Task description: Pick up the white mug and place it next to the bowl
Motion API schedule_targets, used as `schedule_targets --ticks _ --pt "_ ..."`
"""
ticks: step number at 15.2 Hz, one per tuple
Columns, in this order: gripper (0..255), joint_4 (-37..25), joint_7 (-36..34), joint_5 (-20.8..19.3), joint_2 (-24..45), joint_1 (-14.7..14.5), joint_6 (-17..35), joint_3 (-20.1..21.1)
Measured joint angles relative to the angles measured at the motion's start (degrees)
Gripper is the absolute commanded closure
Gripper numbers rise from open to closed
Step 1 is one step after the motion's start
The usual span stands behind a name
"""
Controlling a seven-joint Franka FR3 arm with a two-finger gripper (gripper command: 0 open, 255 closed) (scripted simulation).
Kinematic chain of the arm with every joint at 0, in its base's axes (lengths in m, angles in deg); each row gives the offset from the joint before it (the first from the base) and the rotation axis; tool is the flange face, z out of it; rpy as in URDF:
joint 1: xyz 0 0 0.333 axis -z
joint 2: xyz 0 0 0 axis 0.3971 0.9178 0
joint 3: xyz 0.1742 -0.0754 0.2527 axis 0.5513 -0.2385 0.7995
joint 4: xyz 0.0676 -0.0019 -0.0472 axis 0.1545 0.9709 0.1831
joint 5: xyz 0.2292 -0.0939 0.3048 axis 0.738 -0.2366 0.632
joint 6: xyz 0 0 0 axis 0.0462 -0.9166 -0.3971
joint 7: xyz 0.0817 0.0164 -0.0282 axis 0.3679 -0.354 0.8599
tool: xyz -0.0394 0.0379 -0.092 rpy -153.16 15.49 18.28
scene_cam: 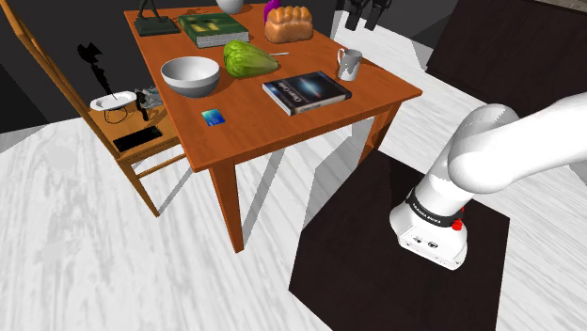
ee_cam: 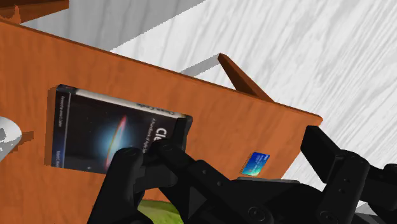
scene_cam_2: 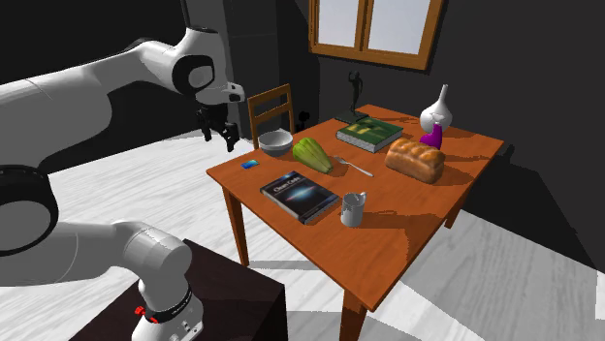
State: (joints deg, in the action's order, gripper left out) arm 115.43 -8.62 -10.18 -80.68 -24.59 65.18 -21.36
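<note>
Mug (scene_cam: 349,64) set near table (scene_cam: 254,132) edge, beside book (scene_cam: 306,92); cabbage (scene_cam: 247,58) lodged between mug and bowl (scene_cam: 190,75); gripper (scene_cam_2: 221,133) held spread, raised off the bowl end.

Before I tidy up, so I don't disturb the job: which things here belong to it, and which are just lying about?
Job: mug, bowl, open gripper.
Lying about: dark book, green book, bread loaf, green vegetable, blue card.
</note>
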Motion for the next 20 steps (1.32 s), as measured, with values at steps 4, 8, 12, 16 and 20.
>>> schedule_targets --ticks 4,8,12,16,20 --pt "0 0.7 1.8 -1.4 1.7 0.8 2.0 -1.6" --pt "0 1.1 5.4 -3.7 6.4 2.1 6.5 -4.8" --pt "0 -0.1 8.4 -5.5 11.9 3.2 10.3 -7.6" --pt "0 -2.1 12.0 -6.8 17.8 4.3 13.8 -11.0" --pt "0 -4.9 15.0 -7.2 24.1 5.1 17.1 -13.8"
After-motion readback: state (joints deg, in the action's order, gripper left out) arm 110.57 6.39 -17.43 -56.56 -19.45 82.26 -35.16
